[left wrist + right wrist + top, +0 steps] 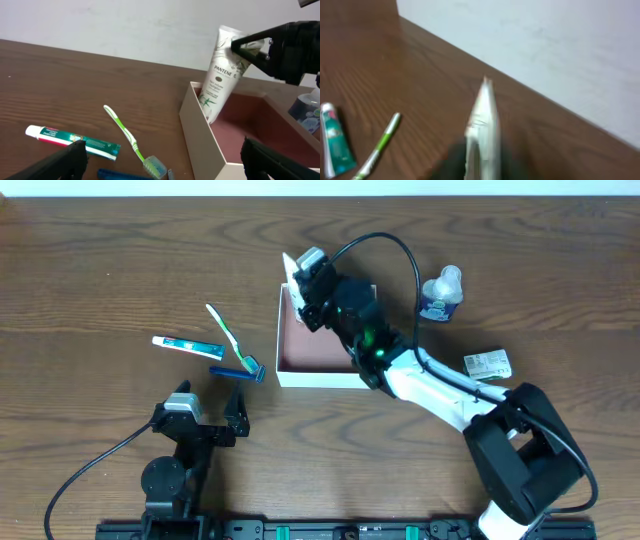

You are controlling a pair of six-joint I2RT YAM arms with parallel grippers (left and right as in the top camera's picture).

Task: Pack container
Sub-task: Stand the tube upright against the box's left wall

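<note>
The container (300,370) is a shallow white-walled box with a reddish-brown floor at mid-table; it also shows in the left wrist view (200,130). My right gripper (308,288) is shut on a white Pantene tube (220,70), held upright with its lower end inside the container's far-left corner; the tube shows as a narrow strip in the right wrist view (482,130). A toothpaste tube (186,345), a green toothbrush (228,335) and a blue razor (236,372) lie left of the container. My left gripper (208,402) is open and empty, near the razor.
A small bottle with a blue label (441,295) stands right of the container. A small flat packet (487,364) lies at the right. The right arm (430,380) stretches across the container's near-right corner. A pale wall runs along the table's far edge.
</note>
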